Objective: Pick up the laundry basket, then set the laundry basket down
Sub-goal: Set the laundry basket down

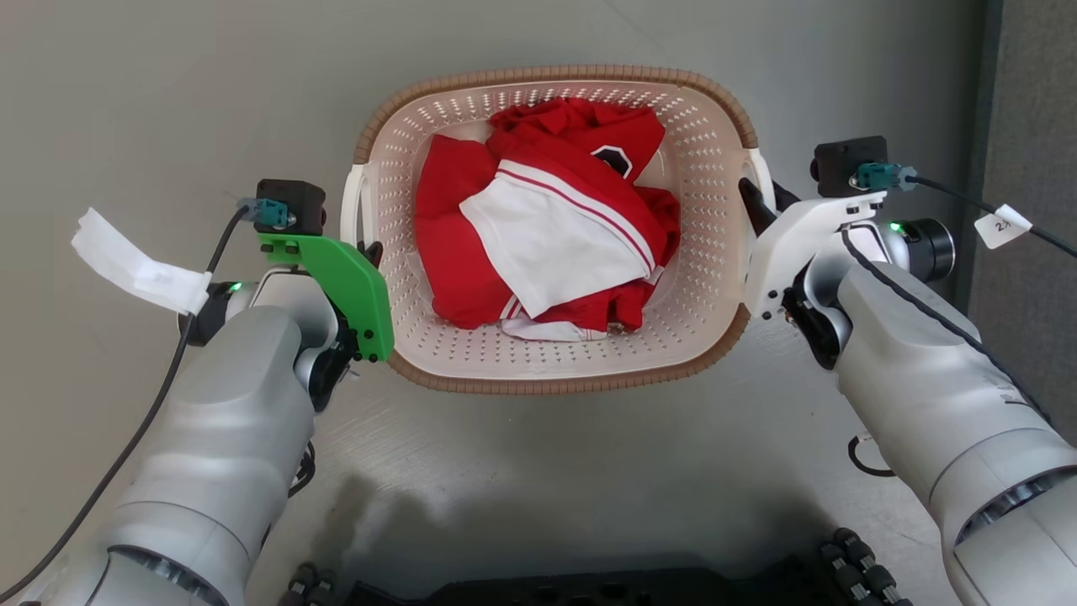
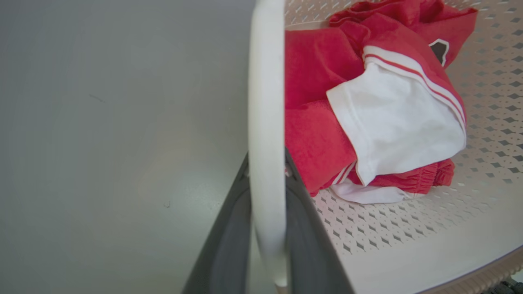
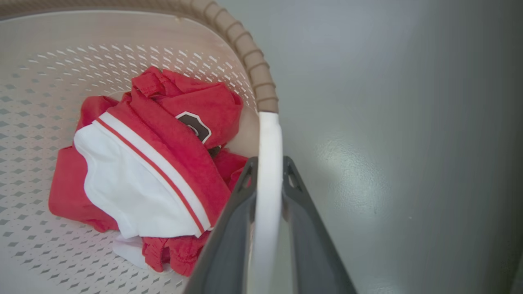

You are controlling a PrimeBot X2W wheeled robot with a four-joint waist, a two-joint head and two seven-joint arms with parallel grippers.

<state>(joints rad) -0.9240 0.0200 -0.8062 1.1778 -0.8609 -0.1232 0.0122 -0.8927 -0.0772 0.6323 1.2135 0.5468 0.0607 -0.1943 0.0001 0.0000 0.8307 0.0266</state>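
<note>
The left end effector (image 2: 267,163) and right end effector (image 3: 268,163) each pinch a basket (image 1: 707,269) handle (image 2: 265,102). The grasp looks set; next comes letting go of both handles

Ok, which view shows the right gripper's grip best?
Right wrist view: the right gripper has a finger either side of the handle. Head view half hides it. Left wrist view shows the left gripper instead.
</note>
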